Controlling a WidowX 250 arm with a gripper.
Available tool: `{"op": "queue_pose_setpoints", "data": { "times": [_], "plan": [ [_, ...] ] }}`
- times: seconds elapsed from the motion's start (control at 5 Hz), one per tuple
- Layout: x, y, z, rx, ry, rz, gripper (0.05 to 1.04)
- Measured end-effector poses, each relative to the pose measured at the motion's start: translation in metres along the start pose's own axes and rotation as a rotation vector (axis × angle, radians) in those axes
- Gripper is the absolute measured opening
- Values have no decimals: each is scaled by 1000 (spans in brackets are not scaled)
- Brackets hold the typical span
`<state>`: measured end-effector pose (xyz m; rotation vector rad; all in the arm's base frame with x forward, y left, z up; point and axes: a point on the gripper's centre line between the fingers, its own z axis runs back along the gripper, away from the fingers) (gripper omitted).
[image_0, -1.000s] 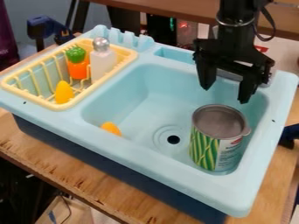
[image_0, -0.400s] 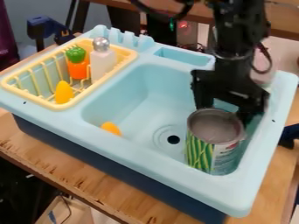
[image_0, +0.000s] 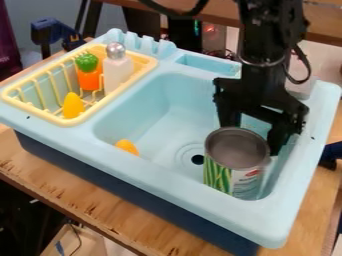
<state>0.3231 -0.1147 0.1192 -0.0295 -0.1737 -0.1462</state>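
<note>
1. Gripper (image_0: 252, 139), black and two-fingered, is right of centre, fingers spread apart at the far and right sides of the rim!
2. Under it, lower right, the green-and-white cylindrical metal can (image_0: 235, 162) stands inside the light-blue plastic sink (image_0: 187, 172).
3. Upper left, the yellow plastic rack (image_0: 75, 120) holds a white silver-topped bottle (image_0: 117, 72)!

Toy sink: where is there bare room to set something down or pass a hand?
The basin has bare floor between the orange piece and the drain; the front rim is bare too. It is crowded at the basin's right, with the gripper at the can, and in the rack.
</note>
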Motion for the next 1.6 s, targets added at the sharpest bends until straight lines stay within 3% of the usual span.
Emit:
{"op": "queue_pose_setpoints", "data": {
  "times": [0.6, 1.0, 1.2, 1.4, 1.6],
  "plan": [
    [-17, 19, 5, 18, 46, 76, 1000],
    [-21, 18, 16, 2, 30, 92, 1000],
    [-5, 24, 31, -1, -22, 97, 1001],
    [6, 37, 64, 80, -19, 17, 1000],
    [-5, 42, 89, 119, 96, -82, 1001]
  ]
}}
